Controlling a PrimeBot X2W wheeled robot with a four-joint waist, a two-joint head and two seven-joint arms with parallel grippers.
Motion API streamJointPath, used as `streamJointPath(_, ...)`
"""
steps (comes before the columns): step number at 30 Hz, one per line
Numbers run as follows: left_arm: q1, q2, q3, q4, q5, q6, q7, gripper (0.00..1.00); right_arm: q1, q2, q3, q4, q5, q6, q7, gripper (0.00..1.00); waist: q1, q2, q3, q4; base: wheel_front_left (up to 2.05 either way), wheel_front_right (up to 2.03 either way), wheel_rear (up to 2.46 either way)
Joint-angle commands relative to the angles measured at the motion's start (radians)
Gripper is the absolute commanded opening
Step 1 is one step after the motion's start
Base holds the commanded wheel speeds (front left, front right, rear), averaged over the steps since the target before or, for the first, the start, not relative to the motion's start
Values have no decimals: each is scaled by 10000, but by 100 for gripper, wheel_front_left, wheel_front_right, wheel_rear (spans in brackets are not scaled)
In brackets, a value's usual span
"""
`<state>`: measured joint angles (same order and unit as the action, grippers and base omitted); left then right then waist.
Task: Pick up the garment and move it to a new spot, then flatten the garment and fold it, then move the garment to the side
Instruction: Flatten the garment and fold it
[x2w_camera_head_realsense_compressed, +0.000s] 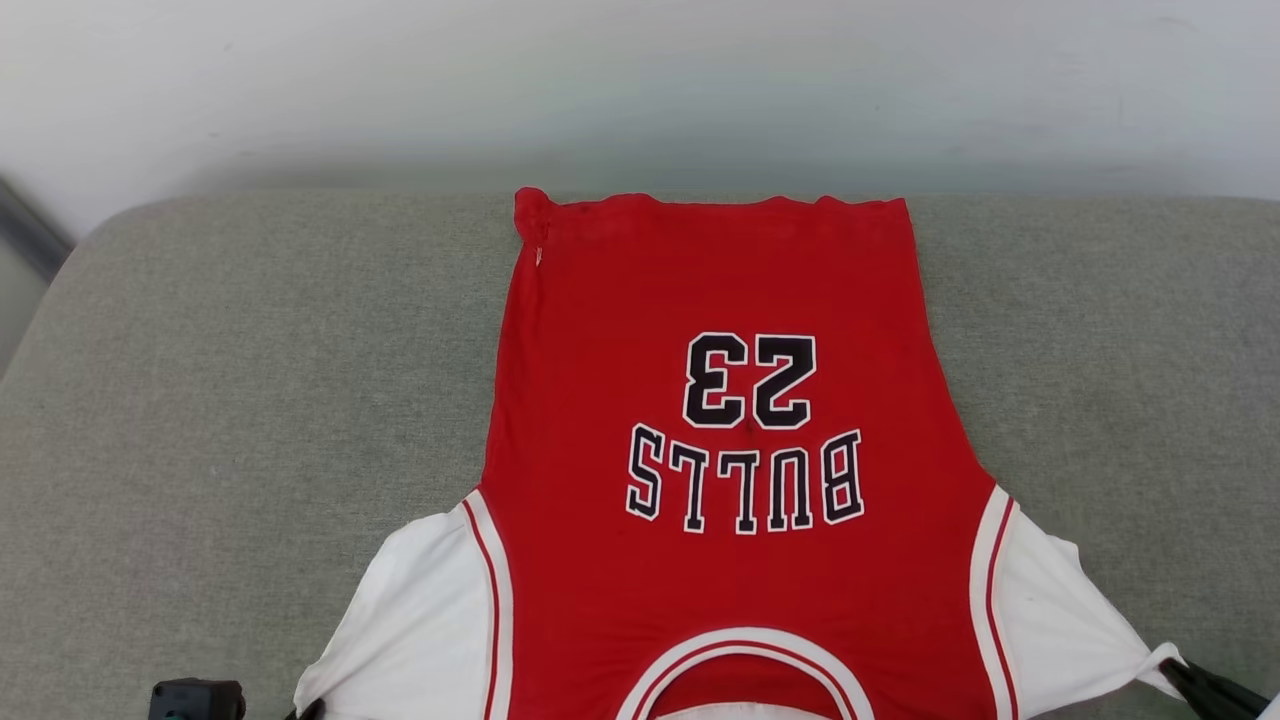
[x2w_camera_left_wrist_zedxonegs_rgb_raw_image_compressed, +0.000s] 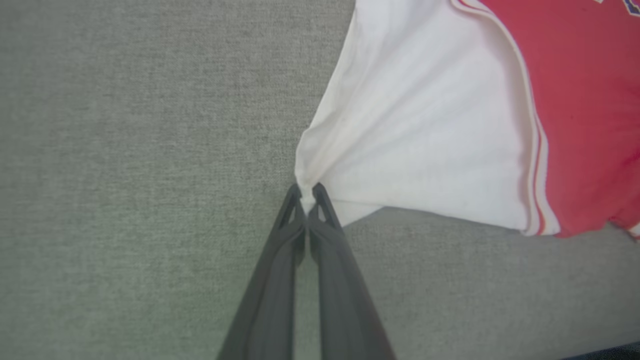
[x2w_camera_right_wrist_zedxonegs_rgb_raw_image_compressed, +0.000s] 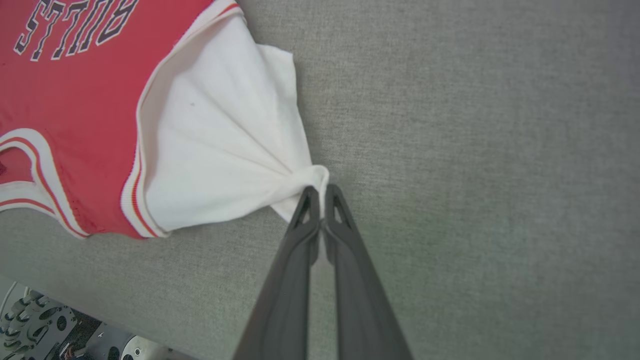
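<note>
The garment (x2w_camera_head_realsense_compressed: 740, 300) is pinched at either side by the closed left gripper (x2w_camera_left_wrist_zedxonegs_rgb_raw_image_compressed: 306, 192) and right gripper (x2w_camera_right_wrist_zedxonegs_rgb_raw_image_compressed: 322, 195). It should be pulled outward evenly.

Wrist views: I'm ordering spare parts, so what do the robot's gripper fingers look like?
The left gripper and the right gripper look alike: each has two long, matte dark-grey fingers that taper to slim tips, with a small triangular cut-out near each tip. No markings or cables are visible on them.
</note>
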<state>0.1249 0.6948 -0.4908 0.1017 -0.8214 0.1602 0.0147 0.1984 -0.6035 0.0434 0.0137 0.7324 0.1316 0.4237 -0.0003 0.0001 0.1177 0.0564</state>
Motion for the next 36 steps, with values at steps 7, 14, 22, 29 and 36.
streamJointPath(7, -189, -73, -183, -476, 11, -223, 45, 0, 33, 51, -211, -198, 195, -15, 341, 100, 3, -1, 68, 70, 0, 0, 0)
streamJointPath(14, -522, 73, -482, -1567, 212, -274, 588, 0, -573, -452, -662, -933, 298, -11, 855, 100, 3, -1, 510, 586, 0, 0, 0)
streamJointPath(22, -1172, 185, -887, -3234, 801, -154, 1222, 0, -2785, -881, -1079, -1652, 218, -11, 2611, 100, 3, -1, 1713, 1599, 0, 0, 0)
streamJointPath(29, -1959, 87, -1409, -4383, 1482, -287, 1822, 0, -5731, -831, -1486, -679, -374, -11, 5329, 100, 3, -1, 3068, 2737, 0, 0, 0)
streamJointPath(36, -2601, -303, -1969, -5038, 2048, -501, 2084, 0, -9072, -108, -2262, 636, -2419, -11, 8543, 100, 3, -1, 4122, 3744, 0, 0, 0)
